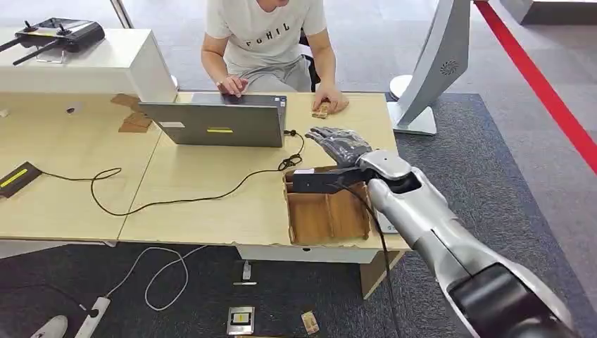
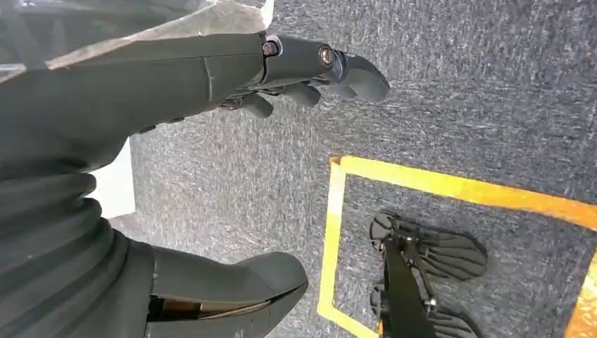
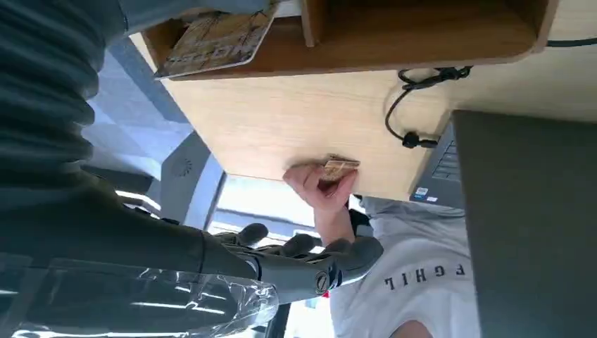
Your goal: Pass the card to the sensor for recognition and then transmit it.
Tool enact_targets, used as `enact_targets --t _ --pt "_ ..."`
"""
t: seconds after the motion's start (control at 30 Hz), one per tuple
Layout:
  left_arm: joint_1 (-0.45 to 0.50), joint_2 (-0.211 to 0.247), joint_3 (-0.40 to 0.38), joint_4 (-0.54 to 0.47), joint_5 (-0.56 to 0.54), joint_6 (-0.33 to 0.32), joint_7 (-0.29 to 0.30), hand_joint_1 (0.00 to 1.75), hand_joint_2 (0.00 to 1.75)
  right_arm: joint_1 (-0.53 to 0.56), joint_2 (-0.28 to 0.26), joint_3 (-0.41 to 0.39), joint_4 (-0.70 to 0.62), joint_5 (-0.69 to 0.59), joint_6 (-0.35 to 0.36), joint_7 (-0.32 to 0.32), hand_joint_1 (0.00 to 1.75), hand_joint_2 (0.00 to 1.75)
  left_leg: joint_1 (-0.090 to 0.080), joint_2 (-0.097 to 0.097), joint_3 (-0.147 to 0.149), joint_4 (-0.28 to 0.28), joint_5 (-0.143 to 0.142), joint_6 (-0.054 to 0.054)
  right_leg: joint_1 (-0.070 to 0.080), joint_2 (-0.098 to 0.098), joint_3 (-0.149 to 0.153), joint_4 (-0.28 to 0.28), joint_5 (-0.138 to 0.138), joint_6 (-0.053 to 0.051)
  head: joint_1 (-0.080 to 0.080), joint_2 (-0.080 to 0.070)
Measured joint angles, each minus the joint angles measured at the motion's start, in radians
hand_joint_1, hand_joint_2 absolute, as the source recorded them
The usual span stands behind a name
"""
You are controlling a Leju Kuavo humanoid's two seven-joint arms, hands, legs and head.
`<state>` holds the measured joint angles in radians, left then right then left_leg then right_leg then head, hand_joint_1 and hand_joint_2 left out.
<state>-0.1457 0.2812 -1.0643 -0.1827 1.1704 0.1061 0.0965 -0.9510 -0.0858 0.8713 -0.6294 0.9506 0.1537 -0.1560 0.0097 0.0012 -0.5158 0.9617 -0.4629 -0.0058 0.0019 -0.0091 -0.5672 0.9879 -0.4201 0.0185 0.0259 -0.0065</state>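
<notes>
A person's hand presses a small brown card flat on the far right part of the light wooden table. My right hand hovers just short of that card, fingers spread and empty. The right wrist view has the same card under the person's fingers, beyond my right hand. A second patterned card lies in the wooden tray under my forearm. My left hand hangs over the carpet and holds nothing.
A grey laptop stands mid-table in front of the seated person, with a black cable running to a flat black device at the far left. A white stand rises right of the table. Small items lie on the floor below.
</notes>
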Motion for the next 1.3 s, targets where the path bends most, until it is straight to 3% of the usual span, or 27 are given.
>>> enact_targets --t 0.77,1.3 --pt "0.000 0.006 0.000 0.000 0.016 0.007 0.008 0.00 1.75 -0.033 0.017 0.009 0.078 0.013 0.019 -0.012 0.00 1.75 0.000 0.000 0.000 0.000 0.000 0.000 0.000 0.000 0.000 0.000 0.000 0.000 0.000 0.000" --pt "0.001 0.015 0.001 0.000 0.035 0.008 0.014 0.00 1.75 -0.073 -0.021 0.009 0.027 0.040 0.134 0.014 0.00 1.75 0.000 0.000 0.000 0.000 0.000 0.000 0.000 0.000 0.000 0.000 0.000 0.000 0.000 0.000"
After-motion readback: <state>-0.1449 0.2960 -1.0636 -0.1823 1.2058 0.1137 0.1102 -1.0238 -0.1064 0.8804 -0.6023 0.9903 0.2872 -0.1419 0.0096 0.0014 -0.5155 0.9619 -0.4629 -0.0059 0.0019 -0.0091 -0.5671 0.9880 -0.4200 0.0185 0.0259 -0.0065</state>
